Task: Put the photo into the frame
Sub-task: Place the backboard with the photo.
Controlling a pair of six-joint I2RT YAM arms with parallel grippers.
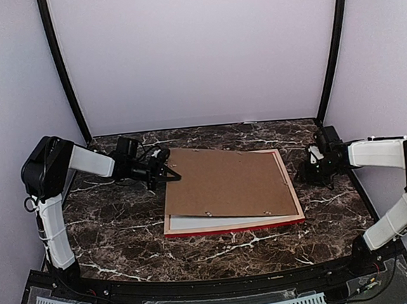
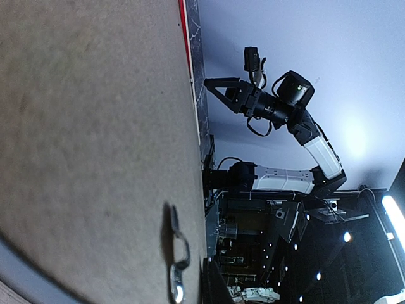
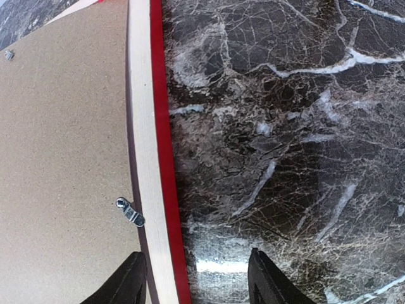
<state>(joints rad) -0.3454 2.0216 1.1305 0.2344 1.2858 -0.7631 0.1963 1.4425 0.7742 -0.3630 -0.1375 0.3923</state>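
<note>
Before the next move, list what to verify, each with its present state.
1. Backing board squared in frame: not ok, skewed, white sheet showing at near edge.
2. Photo seated beneath board: cannot tell, hidden.
3. Right gripper open, straddling frame's right rail: ok.
4. Left gripper hold at board's left edge: cannot tell.
5. Frame flat on table: ok.

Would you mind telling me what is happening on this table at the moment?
The frame lies face down on the marble table. A brown backing board rests askew on it, and a white sheet shows under the board's near edge. The left claw is at the board's left edge. The right claw is open astride the frame's right rail. The photo's printed side is not visible.
</note>
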